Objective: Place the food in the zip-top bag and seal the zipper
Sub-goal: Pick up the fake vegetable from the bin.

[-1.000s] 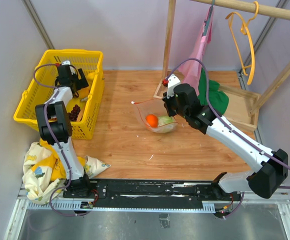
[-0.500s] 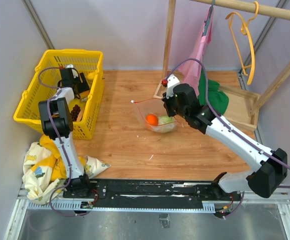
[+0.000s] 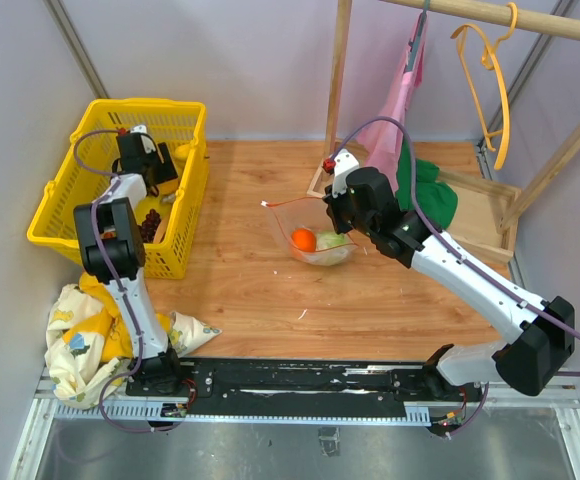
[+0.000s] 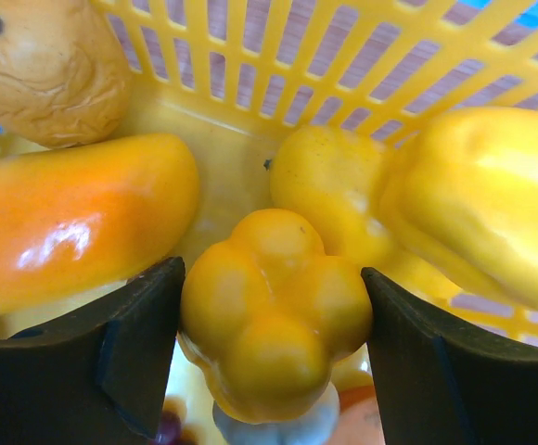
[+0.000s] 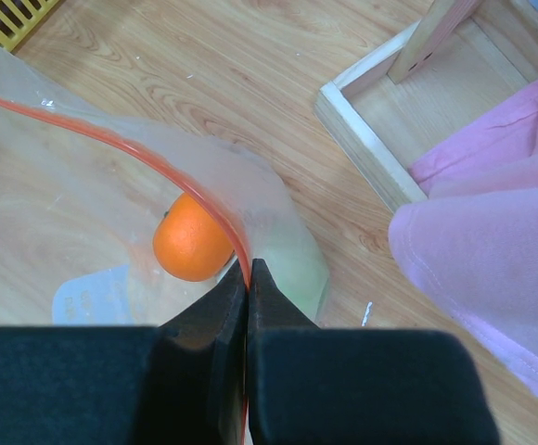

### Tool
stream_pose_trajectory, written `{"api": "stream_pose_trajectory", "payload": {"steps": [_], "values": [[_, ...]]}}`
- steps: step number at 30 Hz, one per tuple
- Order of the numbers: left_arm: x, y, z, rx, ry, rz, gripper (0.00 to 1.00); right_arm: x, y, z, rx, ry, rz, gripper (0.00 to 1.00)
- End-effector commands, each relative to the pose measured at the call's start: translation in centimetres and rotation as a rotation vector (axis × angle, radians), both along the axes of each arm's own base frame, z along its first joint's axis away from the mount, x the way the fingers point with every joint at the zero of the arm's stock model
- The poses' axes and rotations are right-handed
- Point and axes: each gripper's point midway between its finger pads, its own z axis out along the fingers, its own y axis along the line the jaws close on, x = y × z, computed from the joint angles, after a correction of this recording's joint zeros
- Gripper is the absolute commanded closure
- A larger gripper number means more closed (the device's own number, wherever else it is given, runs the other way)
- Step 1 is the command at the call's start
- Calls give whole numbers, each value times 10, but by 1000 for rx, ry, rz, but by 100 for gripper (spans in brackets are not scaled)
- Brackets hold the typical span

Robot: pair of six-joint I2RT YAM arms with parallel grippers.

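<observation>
Pepper [image 4: 271, 320] sits between our left gripper [image 4: 271, 273] fingers [image 4: 139, 343], both touching its sides; our right gripper [image 5: 248, 269] pinches the zipper [image 5: 158, 158] of the zip-top bag [image 5: 74, 213].

Inside the yellow basket [image 4: 343, 46], the left gripper [image 4: 274, 278] has jaws touching both sides of a lobed yellow pepper [image 4: 274, 320] — orange fruit [image 4: 74, 222] crowds one flank, yellow produce [image 4: 492, 195] the other, mesh wall close behind. Bare bench [image 3: 240, 285] separates basket from zip-top bag [image 3: 282, 225].
</observation>
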Motion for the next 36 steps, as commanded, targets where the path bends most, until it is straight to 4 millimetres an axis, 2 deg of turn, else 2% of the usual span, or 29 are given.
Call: {"api": "stream_pose_trajectory", "payload": {"steps": [1, 11, 20, 23, 28, 36], "values": [[-4, 1, 71, 47, -130, -11, 67, 3, 1, 8, 17, -21, 6, 99], [-39, 17, 114, 106, -120, 112, 73, 0, 3, 11, 33, -20, 15, 99], [-74, -8, 182, 16, -226, 84, 74, -1, 2, 13, 38, -15, 14, 99], [-87, -23, 204, -23, -254, 36, 75, -2, 3, 13, 38, -13, 19, 99], [-113, -60, 242, -113, -324, -93, 76, -2, 4, 14, 41, -12, 20, 99], [-155, -131, 278, -163, -425, -293, 77, -4, 8, 11, 54, 2, 30, 99]]}}
